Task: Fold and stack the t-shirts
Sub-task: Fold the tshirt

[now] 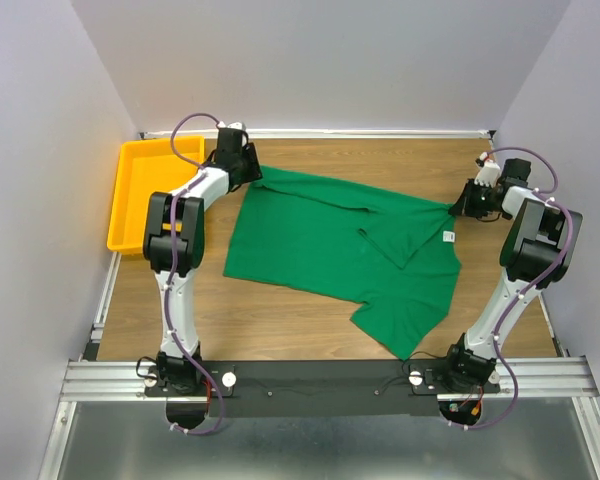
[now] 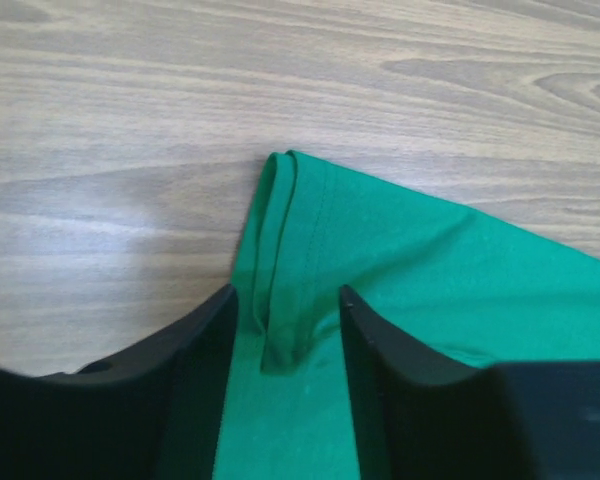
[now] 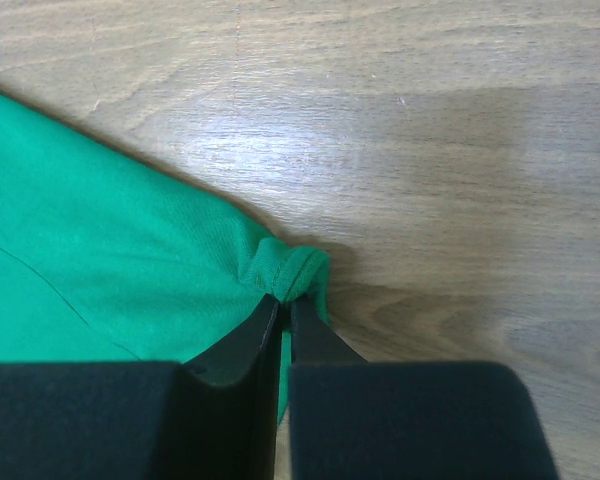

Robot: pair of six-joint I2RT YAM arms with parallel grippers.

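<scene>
A green t-shirt (image 1: 340, 250) lies spread on the wooden table, partly folded, with a small white tag (image 1: 447, 237) near its right edge. My left gripper (image 2: 288, 300) stands open at the shirt's far left corner, and a creased hem (image 2: 280, 300) lies loose between its fingers (image 2: 380, 350). At the shirt's right corner my right gripper (image 3: 286, 305) is shut on a bunched bit of green hem (image 3: 285, 270). In the top view the left gripper (image 1: 248, 172) and the right gripper (image 1: 458, 208) sit at opposite ends of the shirt's far edge.
A yellow plastic tray (image 1: 130, 200) stands at the far left, beside the left arm. Bare wood (image 1: 400, 160) runs behind the shirt up to the back wall. A metal rail (image 1: 330, 375) with the arm bases lines the near edge.
</scene>
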